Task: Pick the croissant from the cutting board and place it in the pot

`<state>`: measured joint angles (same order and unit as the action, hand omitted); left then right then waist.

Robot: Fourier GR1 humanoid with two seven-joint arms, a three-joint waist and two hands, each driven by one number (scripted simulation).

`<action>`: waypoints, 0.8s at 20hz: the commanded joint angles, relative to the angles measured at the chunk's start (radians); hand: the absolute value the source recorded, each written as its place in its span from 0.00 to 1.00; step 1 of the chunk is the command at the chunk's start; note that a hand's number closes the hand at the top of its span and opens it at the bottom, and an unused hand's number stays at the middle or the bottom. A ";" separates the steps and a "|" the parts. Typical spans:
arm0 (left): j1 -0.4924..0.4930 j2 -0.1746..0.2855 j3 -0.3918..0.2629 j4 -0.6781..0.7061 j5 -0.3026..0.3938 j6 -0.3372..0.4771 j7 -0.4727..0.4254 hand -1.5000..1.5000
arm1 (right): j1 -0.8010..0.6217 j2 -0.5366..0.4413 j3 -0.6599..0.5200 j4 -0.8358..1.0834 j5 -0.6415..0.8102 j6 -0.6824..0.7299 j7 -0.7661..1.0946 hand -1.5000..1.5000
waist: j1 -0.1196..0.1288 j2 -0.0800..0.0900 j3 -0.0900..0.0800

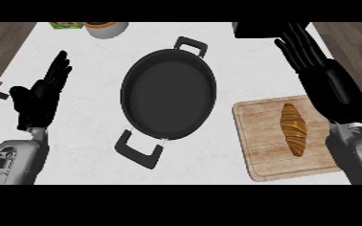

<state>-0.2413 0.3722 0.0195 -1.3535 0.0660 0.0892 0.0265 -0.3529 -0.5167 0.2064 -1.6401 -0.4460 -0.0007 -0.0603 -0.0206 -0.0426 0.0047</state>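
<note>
A golden-brown croissant (293,129) lies lengthwise on the wooden cutting board (265,143) at the right of the counter. Left of the board stands a black oval pot (168,96) with two handles, nothing inside it. My right hand (305,48) hovers above and behind the board, fingers straight and pointing away, open and holding nothing; its forearm runs down the board's right edge. My left hand (40,96) rests open at the left edge, fingers up, well apart from the pot.
A white bowl (107,28) and a green-yellow item (65,25) sit at the back left edge. A dark object (254,28) stands at the back right. The counter is white marble, with wood floor showing at both far corners.
</note>
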 commanded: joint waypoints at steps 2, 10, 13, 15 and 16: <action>0.028 0.045 0.014 -0.005 -0.048 0.023 0.037 0.50 | 0.071 0.010 -0.036 0.023 0.093 -0.146 0.034 1.00 | 0.016 0.040 -0.004; 0.153 0.068 0.046 0.084 -0.073 0.077 0.149 0.50 | 0.218 -0.102 -0.207 0.234 0.459 -0.681 0.062 0.00 | -0.041 0.040 -0.006; 0.144 0.065 0.035 0.076 -0.072 0.069 0.200 0.50 | 0.275 0.004 -0.089 0.185 0.637 -0.885 0.079 0.00 | -0.003 0.038 -0.008; 0.076 0.064 0.014 0.055 -0.098 0.088 0.287 0.50 | 0.289 0.027 -0.026 0.126 0.747 -0.967 0.158 0.00 | -0.004 0.037 -0.008; 0.145 0.068 0.007 -0.001 -0.088 0.069 0.290 0.50 | 0.318 0.009 -0.012 0.118 0.803 -0.986 0.224 0.00 | 0.014 0.034 -0.008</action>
<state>-0.1159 0.4355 0.0423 -1.3011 -0.0160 0.1619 0.2401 -0.0921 -0.5351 0.1300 -1.4858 0.1674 -0.8148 0.0643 -0.0284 -0.0056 -0.0035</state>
